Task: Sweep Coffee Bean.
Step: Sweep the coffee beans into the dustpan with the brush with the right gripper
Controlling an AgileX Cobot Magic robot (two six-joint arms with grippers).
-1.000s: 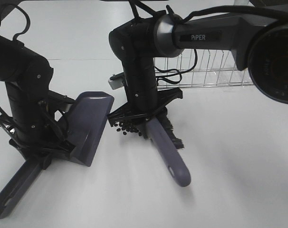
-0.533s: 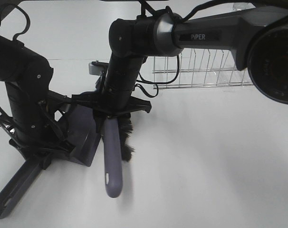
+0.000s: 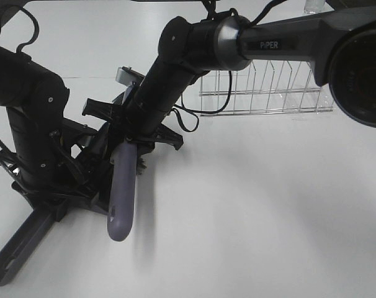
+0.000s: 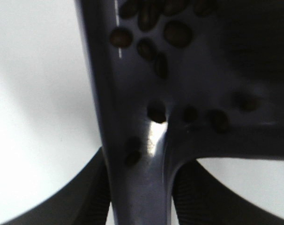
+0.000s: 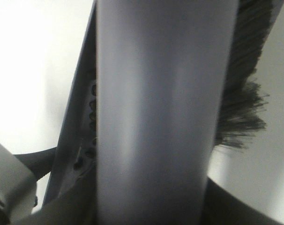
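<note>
Step in hand: the final push, by my read. The brush [image 3: 121, 198] is at the mouth of the dustpan [image 3: 23, 245], driving beans inside.
Coffee bean [image 4: 177, 33]: the left wrist view shows plenty of them lying in the pan, scattered from the middle back toward the handle root. The right wrist view shows a few more along the pan's side wall.
Loose ones: none that I can pick out on the white surface [image 3: 268, 217], but arm and brush hide the pan's lip.
Doing it well: keep the bristles [image 5: 240, 112] low and brushing the surface right up to the lip. Finish the stroke inside the pan, then lift away slowly so nothing flicks back out.
Pan side: hold the lip flat down. A gap there would let beans slip under.
Right arm: stretched across the middle to the left side, forearm slanting down, with the brush handle pointing toward the camera.
Right claw [image 3: 137, 135]: clamped on the brush handle, which fills the right wrist view.
Left arm: upright and planted low on the left.
Left claw [image 3: 48, 197]: gripping the dustpan handle, dark fingers on either side of it.
Background: the wire rack [image 3: 268, 93] stands well apart behind and plays no part.
</note>
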